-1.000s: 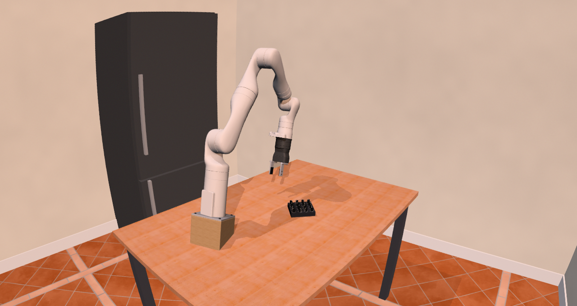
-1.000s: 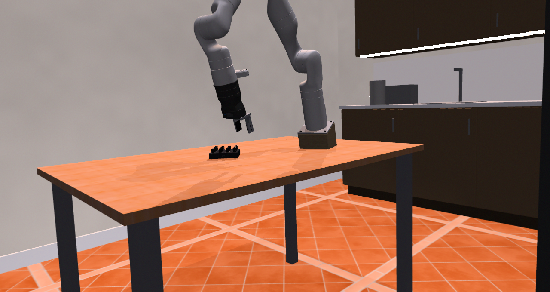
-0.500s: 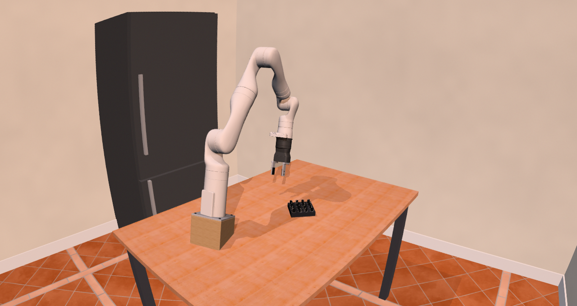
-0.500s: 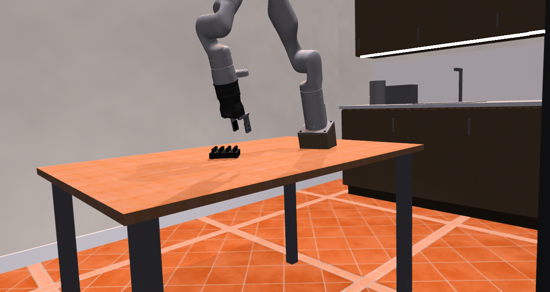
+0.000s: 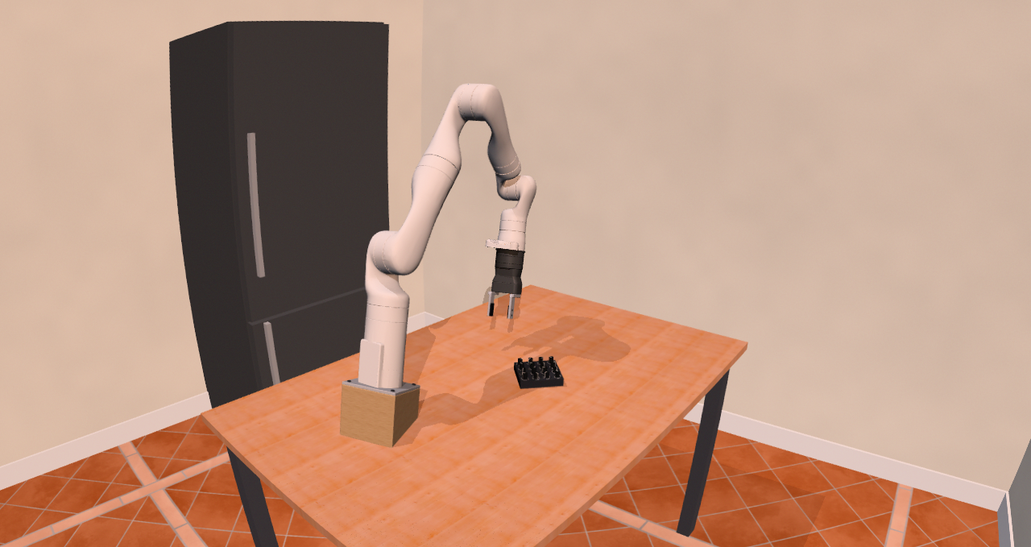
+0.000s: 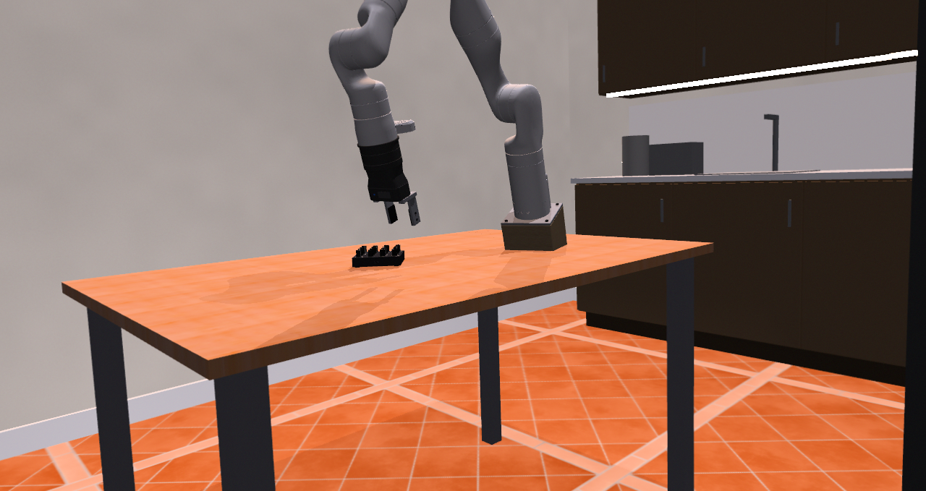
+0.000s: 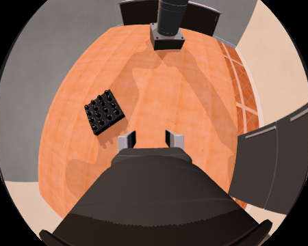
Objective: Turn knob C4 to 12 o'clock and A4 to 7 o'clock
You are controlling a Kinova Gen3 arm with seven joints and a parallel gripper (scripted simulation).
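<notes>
A wooden table (image 5: 648, 428) on dark legs fills the middle of the room, with a tall dark refrigerator (image 5: 288, 183) standing behind its far left corner in the top view. The pale Kinova arm (image 5: 432, 176) rises from a wooden pedestal block (image 5: 360, 422) set near the table's left edge, close to the near left corner, arches high and bends down toward the far edge. Its gripper (image 5: 501, 312) points almost straight down, hanging above the table near the far edge and touching nothing. The jaws stand partly open with nothing between the fingers.

The knob box (image 5: 538, 373), a small black block studded with rows of knobs, stands on the table around its middle, well apart from the pedestal and nearer the camera than the gripper. In the wrist view the knob box (image 7: 105, 112) lies left of and beyond the fingertips, turned at an angle to the table edges. The white lines on the knobs are too small to read, so their pointing directions cannot be told.
</notes>
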